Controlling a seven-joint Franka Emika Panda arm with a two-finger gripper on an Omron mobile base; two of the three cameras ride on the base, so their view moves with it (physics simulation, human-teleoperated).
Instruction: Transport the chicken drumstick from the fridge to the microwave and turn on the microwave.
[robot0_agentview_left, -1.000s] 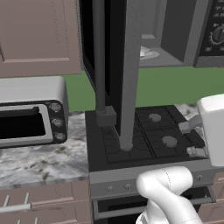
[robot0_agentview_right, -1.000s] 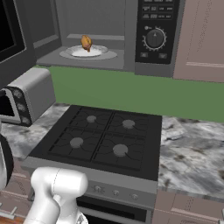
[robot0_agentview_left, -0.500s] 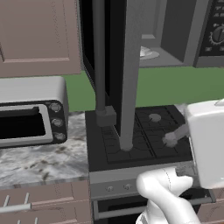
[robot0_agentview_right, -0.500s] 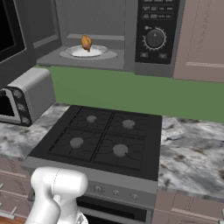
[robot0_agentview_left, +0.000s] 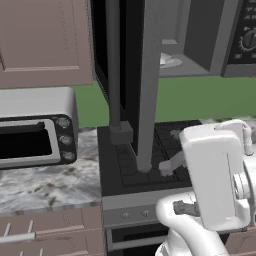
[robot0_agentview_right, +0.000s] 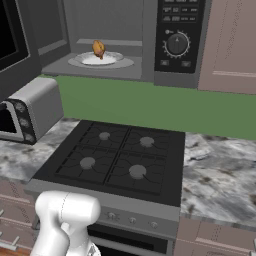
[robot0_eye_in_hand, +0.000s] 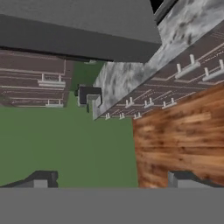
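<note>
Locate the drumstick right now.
In the right base view, the drumstick sits on a white plate inside the open microwave, left of its dial.

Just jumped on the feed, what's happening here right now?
The chicken drumstick sits on a white plate inside the microwave, whose door hangs wide open over the stove. The gripper is open and holds nothing; its camera faces a green wall, a marble counter edge and wooden floor. The arm is low in front of the stove. The door is not yet shut and the dial is untouched, so closing and starting remain.
</note>
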